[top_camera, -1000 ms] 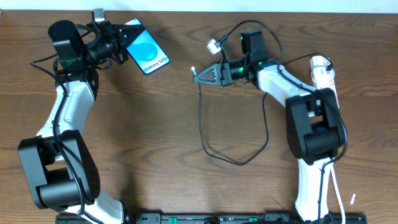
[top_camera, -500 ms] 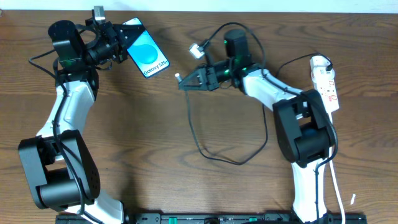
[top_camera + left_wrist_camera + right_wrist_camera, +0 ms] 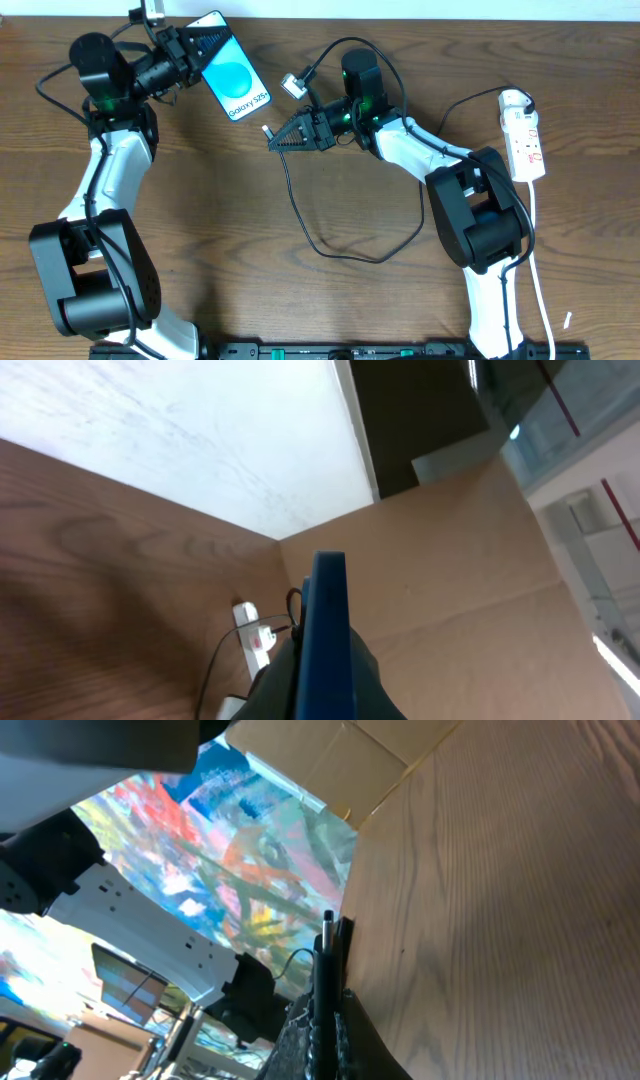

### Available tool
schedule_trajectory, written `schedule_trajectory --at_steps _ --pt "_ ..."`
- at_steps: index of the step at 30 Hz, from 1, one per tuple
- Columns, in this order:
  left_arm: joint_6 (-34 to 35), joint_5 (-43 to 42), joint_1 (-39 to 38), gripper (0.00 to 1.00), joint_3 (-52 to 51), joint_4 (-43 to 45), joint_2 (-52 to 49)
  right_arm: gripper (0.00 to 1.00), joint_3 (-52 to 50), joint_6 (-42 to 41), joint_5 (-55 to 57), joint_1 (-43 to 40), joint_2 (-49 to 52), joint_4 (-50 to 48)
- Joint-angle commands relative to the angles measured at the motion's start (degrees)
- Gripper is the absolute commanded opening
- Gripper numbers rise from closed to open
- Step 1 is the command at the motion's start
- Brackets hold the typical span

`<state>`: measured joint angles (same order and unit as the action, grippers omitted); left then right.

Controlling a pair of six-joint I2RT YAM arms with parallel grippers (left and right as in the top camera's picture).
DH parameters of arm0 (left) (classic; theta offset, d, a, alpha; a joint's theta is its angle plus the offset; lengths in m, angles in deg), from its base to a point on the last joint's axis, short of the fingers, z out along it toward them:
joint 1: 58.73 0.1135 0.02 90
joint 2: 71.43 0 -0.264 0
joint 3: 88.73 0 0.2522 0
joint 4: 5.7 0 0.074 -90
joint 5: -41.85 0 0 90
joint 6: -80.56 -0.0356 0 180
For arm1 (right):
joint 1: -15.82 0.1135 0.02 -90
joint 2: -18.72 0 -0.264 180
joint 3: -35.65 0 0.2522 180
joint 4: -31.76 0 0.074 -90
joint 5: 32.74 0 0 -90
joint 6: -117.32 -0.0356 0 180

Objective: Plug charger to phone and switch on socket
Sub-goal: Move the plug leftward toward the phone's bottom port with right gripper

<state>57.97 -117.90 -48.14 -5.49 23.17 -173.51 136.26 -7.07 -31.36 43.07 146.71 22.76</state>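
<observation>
The phone (image 3: 235, 78) has a bright blue screen and is tilted at the back left of the table. My left gripper (image 3: 200, 46) is shut on its upper end. The left wrist view shows it edge-on as a dark blue slab (image 3: 328, 630) between the fingers. My right gripper (image 3: 281, 138) is shut on the charger's black plug (image 3: 327, 968). Its small tip (image 3: 266, 130) points left, a short gap from the phone's lower end. The thin black cable (image 3: 345, 252) loops down across the table. The socket (image 3: 526, 135), a white power strip, lies at the far right.
A white cord (image 3: 540, 270) runs from the socket down the right edge. A small white camera is mounted by the right arm's wrist. Brown cardboard (image 3: 450, 580) stands beyond the table's right edge. Both arm bases sit at the front edge.
My right gripper has carried the charger plug leftward, closing most of the gap to the phone. My left gripper has shifted the phone slightly up and left.
</observation>
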Motion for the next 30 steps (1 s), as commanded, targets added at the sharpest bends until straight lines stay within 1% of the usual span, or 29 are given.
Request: schedule_trajectory --at_steps 1,9,17,22,25,30 --pt "-0.3 -1.9 0.0 0.07 1.3 0.8 2.0 0.01 0.5 -1.9 -0.9 0.2 -0.8 -1.1" --pt "-0.3 -1.6 0.0 0.07 1.3 0.8 2.0 0.01 0.5 -8.2 -0.9 0.3 -0.8 -8.5" --pt "0.8 2.6 0.0 0.07 1.3 0.8 2.0 0.01 0.5 -15.1 -0.9 0.3 -0.8 -19.3" --pt "0.7 2.9 0.0 0.07 1.3 1.7 2.0 0.01 0.5 -19.4 -0.9 0.3 -0.8 -25.5" --pt "0.8 2.9 0.0 0.07 1.3 2.4 2.0 0.01 0.5 -21.2 -0.9 0.3 -0.8 -27.9" --pt "0.8 3.0 0.0 0.07 1.3 4.3 2.0 0.01 0.5 -21.6 -0.9 0.3 -0.8 -28.0"
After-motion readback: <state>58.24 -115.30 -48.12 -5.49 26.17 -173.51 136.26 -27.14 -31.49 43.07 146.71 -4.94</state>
